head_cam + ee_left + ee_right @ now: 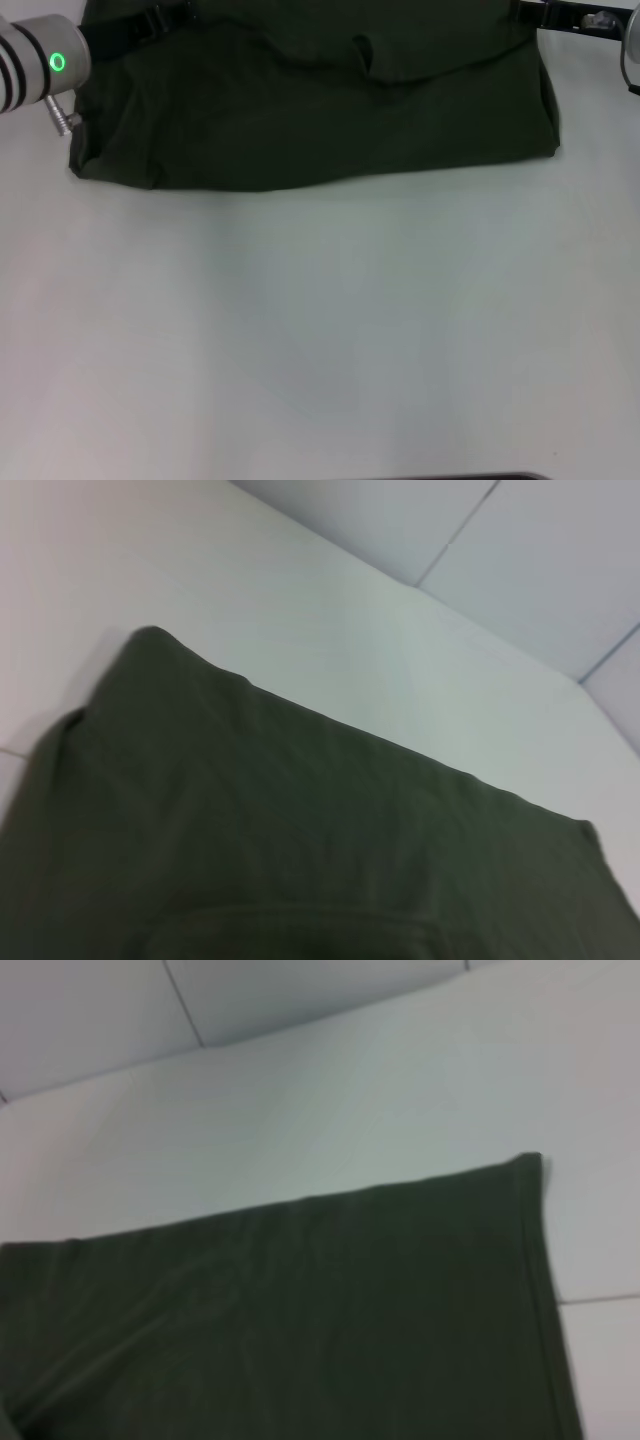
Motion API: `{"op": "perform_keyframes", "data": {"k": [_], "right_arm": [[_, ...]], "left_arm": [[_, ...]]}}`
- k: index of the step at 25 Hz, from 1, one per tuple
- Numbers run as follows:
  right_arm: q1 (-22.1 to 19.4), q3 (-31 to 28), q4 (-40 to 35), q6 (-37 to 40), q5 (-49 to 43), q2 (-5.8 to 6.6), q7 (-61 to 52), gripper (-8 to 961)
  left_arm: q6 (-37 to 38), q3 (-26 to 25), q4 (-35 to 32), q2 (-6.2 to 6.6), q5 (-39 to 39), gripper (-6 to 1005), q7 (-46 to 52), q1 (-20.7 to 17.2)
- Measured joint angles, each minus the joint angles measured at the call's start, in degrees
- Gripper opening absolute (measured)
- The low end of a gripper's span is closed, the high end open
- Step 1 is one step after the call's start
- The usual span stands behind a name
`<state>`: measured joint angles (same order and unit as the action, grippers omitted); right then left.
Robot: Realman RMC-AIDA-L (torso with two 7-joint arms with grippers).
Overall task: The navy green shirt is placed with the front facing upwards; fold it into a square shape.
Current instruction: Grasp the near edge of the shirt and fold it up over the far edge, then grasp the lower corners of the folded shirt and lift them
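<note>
Pale bare table (330,340) nearest. Farther, toward twelve o'clock, navy green shirt (320,110), partly folded, rumpled on top. Left gripper (150,25) at eleven, right gripper (560,15) at one; finger state impossible to tell. Uneven pulling could skew the fold.

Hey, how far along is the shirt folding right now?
Partly done, it seems. The navy green shirt lies at the far side of the white table as a wide band with a straight near edge, layers overlapping on top, and no chest lettering showing, so at least one fold looks made. The left arm and right arm sit at its far corners. It is still wider than deep, so squaring it remains.
</note>
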<state>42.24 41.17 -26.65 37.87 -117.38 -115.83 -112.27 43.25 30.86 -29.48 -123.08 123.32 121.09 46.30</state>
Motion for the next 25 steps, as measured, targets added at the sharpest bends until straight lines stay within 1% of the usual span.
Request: {"op": "perform_keyframes", "data": {"k": [2,3,4,7,10,12,14,15,16,17,20,24,25], "right_arm": [[-0.3,0.1,-1.3,2.8,-1.7,0.76,-2.7,503],[-0.3,0.1,-1.3,2.8,-1.7,0.76,-2.7,506],[-0.4,0.1,-1.6,4.1,-2.2,1.23,-3.7,509],[-0.1,0.2,-2.2,8.5,-5.2,3.29,-8.2,513],[0.5,0.3,-3.3,12.6,-9.9,4.75,-13.6,516],[0.7,0.3,-5.5,17.1,-13.6,5.41,-18.1,515],[0.6,0.3,-9.4,24.1,-16.3,5.91,-22.6,515],[0.6,0.3,-11.8,28.3,-16.6,6.04,-24.2,514],[0.5,0.0,-16.4,36.2,-16.6,6.04,-26.6,514],[0.5,0.0,-16.4,36.2,-16.6,6.04,-26.6,514],[1.4,0.0,-20.2,44.0,-16.2,5.56,-28.3,513],[3.5,0.2,-19.8,48.6,-16.2,5.03,-29.3,511],[4.0,0.3,-19.3,49.1,-16.3,4.90,-29.7,511]], "left_arm": [[2.2,-0.1,-1.2,0.04,-0.1,644,0.2,-0.7],[3.3,-0.2,-2.1,-0.02,-0.3,647,0.2,-1.2],[4.3,-0.3,-2.9,-0.14,-0.5,650,0.2,-1.7],[6.3,-0.4,-4.5,-0.45,-1.8,658,0.2,-2.7],[7.7,-0.3,-5.0,-0.53,-2.4,666,0.3,-3.1],[8.9,-0.4,-5.3,-0.51,-2.7,662,0.3,-3.2],[11.4,-0.3,-5.7,-0.37,-2.9,659,0.3,-3.3],[13.6,-0.3,-6.2,-0.16,-3.0,657,0.5,-3.4],[15.4,-0.3,-6.6,-0.01,-3.0,657,0.7,-3.4],[17.2,-0.3,-7.0,0.18,-3.0,657,0.9,-3.4],[26.5,0.0,-8.4,1.34,-2.8,658,1.8,-3.4],[36.0,-0.3,-9.1,3.18,-2.9,658,3.1,-4.3],[36.7,-0.4,-9.4,3.30,-3.1,658,3.3,-4.5]]}}
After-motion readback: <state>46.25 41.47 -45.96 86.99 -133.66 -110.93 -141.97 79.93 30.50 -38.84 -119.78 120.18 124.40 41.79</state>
